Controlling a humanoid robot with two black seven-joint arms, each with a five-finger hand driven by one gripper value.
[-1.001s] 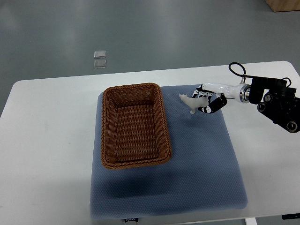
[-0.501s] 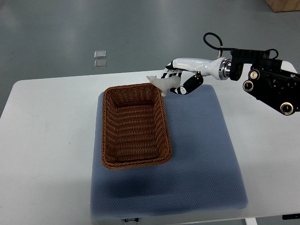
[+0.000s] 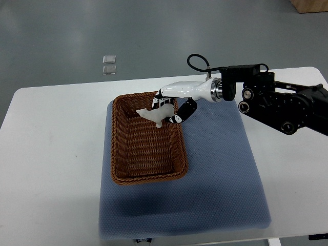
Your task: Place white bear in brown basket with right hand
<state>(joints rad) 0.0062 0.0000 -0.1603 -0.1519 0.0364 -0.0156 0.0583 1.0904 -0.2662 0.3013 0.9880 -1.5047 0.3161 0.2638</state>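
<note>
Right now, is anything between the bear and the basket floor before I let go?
Nothing visible. The right robot hand holds the white bear over the far end of the brown basket, inside its rim. The woven floor below looks bare, with no other object inside.

Right arm [image 3: 277, 102] cut off at right picture edge. Right hand [image 3: 171, 105] covers rear of white bear [image 3: 154, 116] and part of brown basket [image 3: 146, 138] far rim.
</note>
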